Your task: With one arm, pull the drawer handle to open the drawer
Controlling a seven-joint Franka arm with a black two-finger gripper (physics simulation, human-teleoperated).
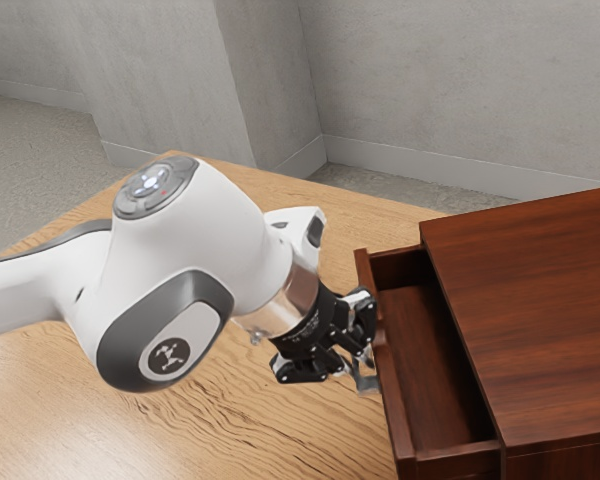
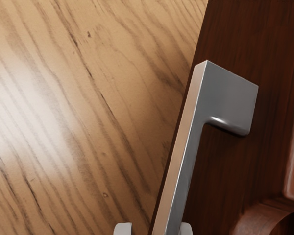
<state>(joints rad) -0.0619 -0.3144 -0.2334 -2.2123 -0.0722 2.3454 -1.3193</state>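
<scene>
Exterior view: drawer is recorded partly drawn out of cabinet, gripper clamped on drawer handle; pull judged under way, straight pull away from cabinet called for next.

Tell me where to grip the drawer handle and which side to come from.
I'd grip the drawer handle on its long straight bar, clear of the bent leg joining it to the drawer front. Come square at the front from the table side, straddling the bar's narrow width; it stands off the wood, so there is room behind.
</scene>
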